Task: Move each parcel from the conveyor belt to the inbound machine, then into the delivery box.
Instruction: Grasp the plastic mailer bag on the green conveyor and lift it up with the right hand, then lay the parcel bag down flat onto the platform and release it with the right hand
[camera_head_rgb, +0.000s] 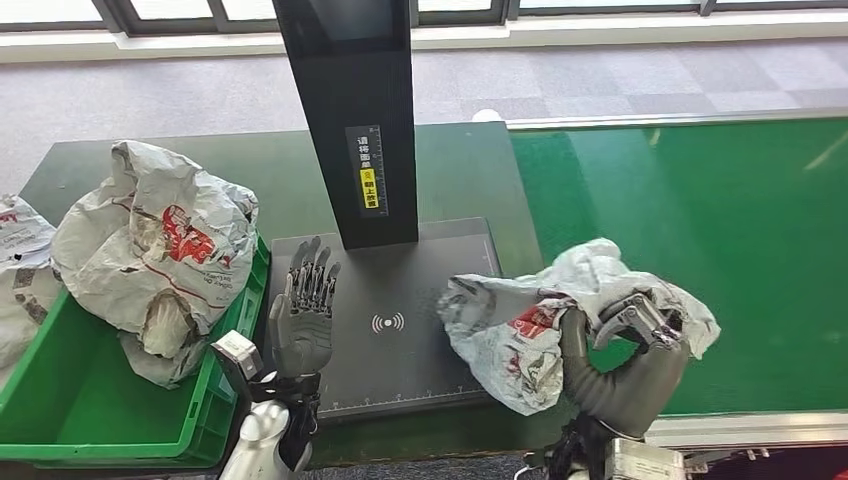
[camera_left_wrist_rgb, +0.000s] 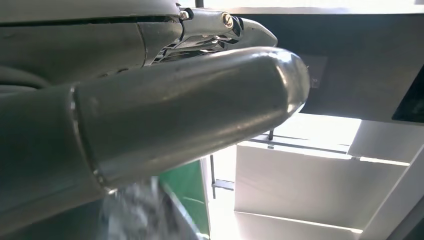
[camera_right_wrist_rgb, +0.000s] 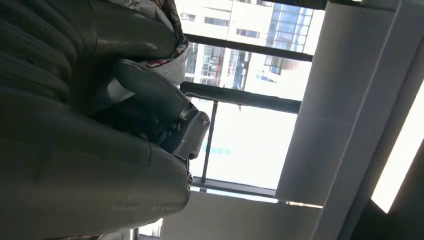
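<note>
At 3 o'clock in the head view, green conveyor belt (camera_head_rgb: 700, 240) fills the right half. Dark table (camera_head_rgb: 450, 160) beside it carries the inbound machine (camera_head_rgb: 400, 330): flat black scan pad with a wave mark, black post (camera_head_rgb: 350, 100) rising at 12 o'clock. Green delivery box (camera_head_rgb: 100, 400) at 8 o'clock, one crumpled grey-white parcel with red print (camera_head_rgb: 150, 250) heaped in it, over its rim; edge of another bag (camera_head_rgb: 20, 260) at 9 o'clock.

Parcel in hand (camera_head_rgb: 530, 330): grey-white poly bag, red print, straddling the belt edge and the pad's right side. Right hand (camera_head_rgb: 630, 330) grips it, fingers curled into the plastic. Left hand (camera_head_rgb: 300, 310) upright over the pad's left edge, fingers straight and apart, holding nothing.

Judgement: step is belt-to-machine transfer, near done. Next move calls for carrying the bag toward 9 o'clock, fully onto the pad centre, then letting go.
</note>
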